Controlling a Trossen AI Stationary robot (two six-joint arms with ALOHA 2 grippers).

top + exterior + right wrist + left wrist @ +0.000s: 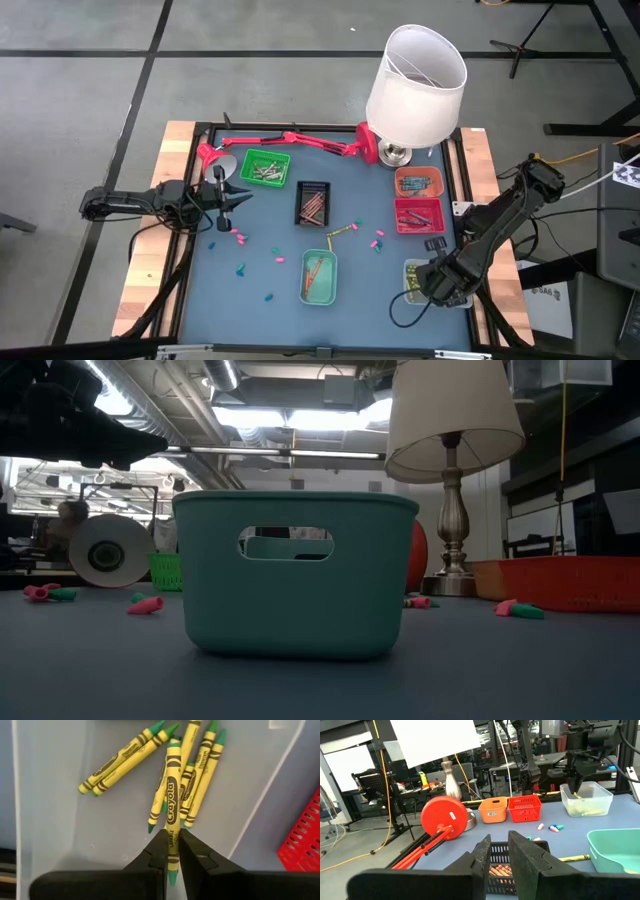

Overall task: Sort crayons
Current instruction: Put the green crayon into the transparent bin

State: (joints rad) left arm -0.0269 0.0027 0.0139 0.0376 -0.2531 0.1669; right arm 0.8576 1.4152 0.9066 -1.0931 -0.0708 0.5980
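Your right gripper (171, 851) is clamping a yellow-wrapped, green-tipped crayon (172, 800); your left gripper (499, 851) is waiting with a narrow gap between its fingers.

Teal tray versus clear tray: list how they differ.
The teal tray is opaque with a handle slot; the clear tray is see-through. The teal one holds orange-brown crayons, the clear one yellow-green crayons, where the right gripper grips one. Both sit on the table.

Crayons (192, 775) in the clear bin (60, 815) (beside the mesh basket (302, 840)).
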